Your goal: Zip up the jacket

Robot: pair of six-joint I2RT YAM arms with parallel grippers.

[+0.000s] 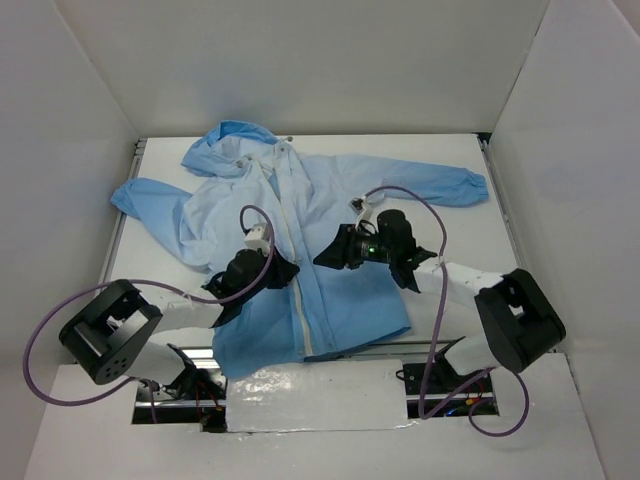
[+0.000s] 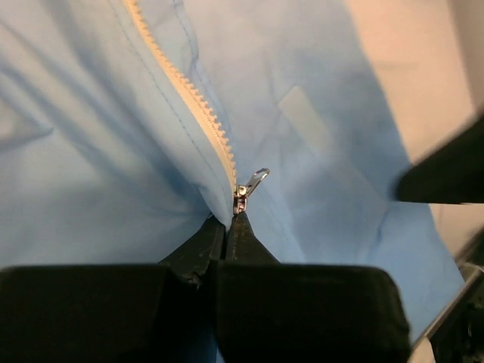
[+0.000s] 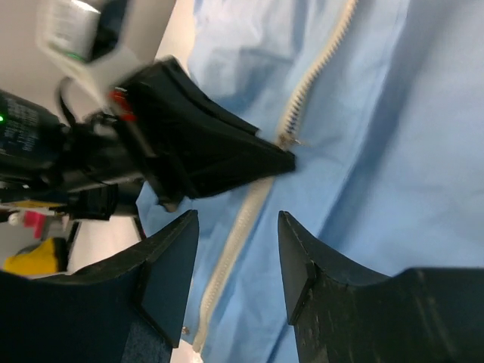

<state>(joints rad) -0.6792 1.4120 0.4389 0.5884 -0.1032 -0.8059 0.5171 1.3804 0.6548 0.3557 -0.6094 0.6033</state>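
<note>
Meeting the left gripper (image 3: 281, 160) as an obstacle straight ahead of the right gripper (image 3: 238, 227); part of the zipper (image 2: 185, 94) covered by its fingertips.

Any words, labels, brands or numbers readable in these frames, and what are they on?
No text can be read in any view.
White tag on the left arm: too blurred to read.
Pale patch on the jacket: no print visible.
</note>
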